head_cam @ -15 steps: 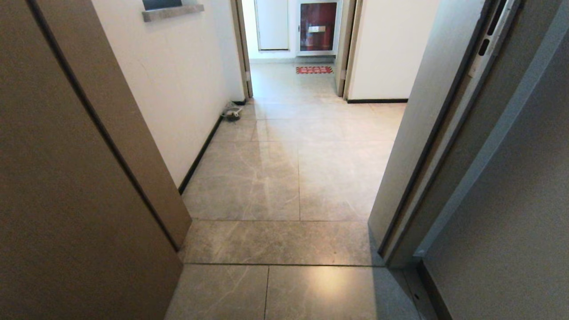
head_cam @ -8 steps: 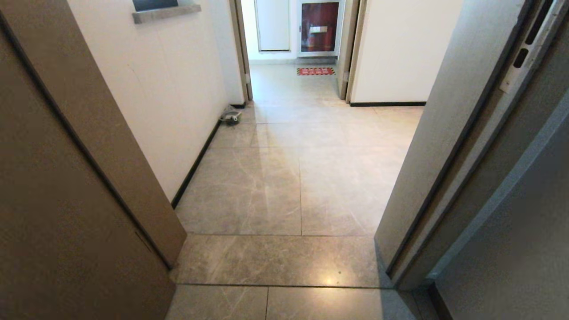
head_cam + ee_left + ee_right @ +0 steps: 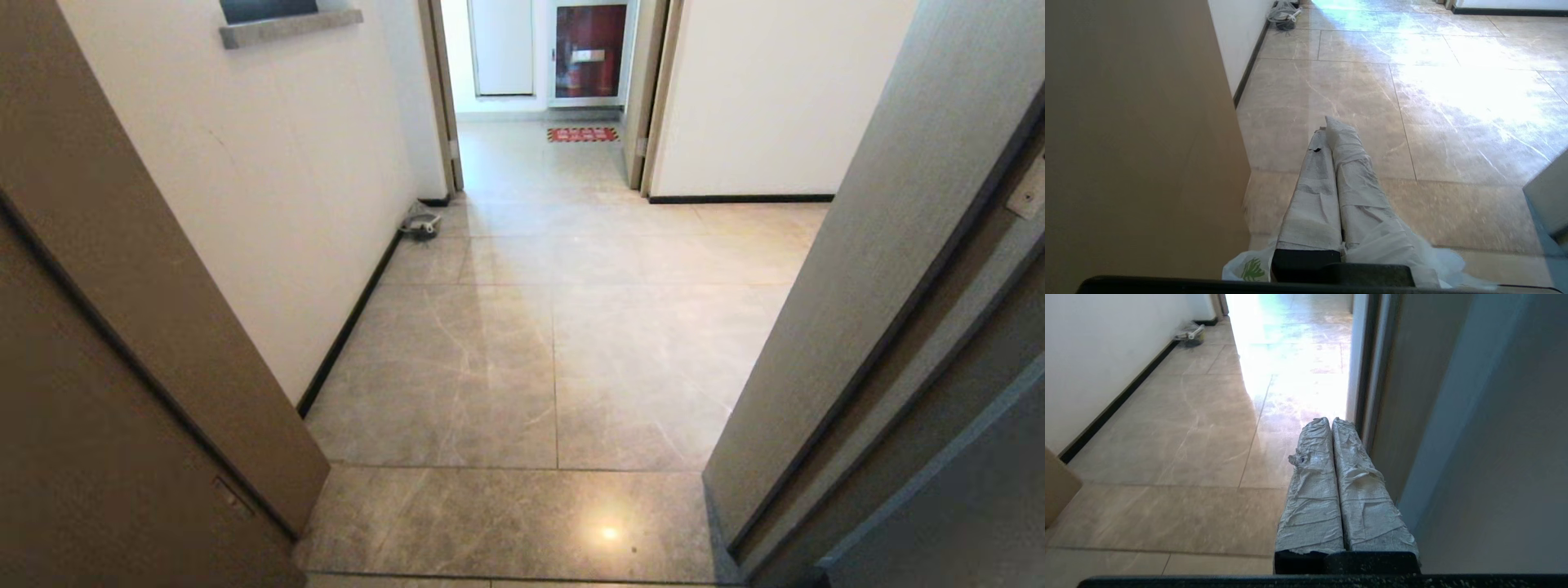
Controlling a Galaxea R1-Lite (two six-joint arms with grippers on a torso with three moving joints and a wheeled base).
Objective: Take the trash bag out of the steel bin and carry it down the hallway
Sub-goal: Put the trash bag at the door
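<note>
A brown door leaf (image 3: 1135, 134) stands close on the outer side of the left gripper (image 3: 1331, 134), whose wrapped fingers (image 3: 1312, 196) are clenched tight together at a doorway opening onto the hallway (image 3: 522, 351). The trash bag (image 3: 1249, 267), thin white plastic with a green print, spills out on both sides at the base of those fingers; it appears pinched between them, though the actual pinch point is hidden. The steel bin shows in no view.

Ahead of the left gripper, glossy tiles (image 3: 1412, 102) run toward a small bundle of cords (image 3: 420, 222) lying against the black baseboard (image 3: 351, 322) of the cream wall (image 3: 269, 204). Farther on, a red mat (image 3: 582, 134) lies before a red-panelled cabinet (image 3: 589, 51).

To the right, the right gripper (image 3: 1333, 424) is also clenched and carries nothing; a grey door frame (image 3: 1372, 396) stands just beside it on its outer side.

The opening is narrow. Judging from these views, loose plastic hanging near the brown leaf could snag on its edge and tear or pull free of the thin grip, and any drift right could scrape the empty gripper along the frame. The cord bundle further ahead could catch a trailing bag.
</note>
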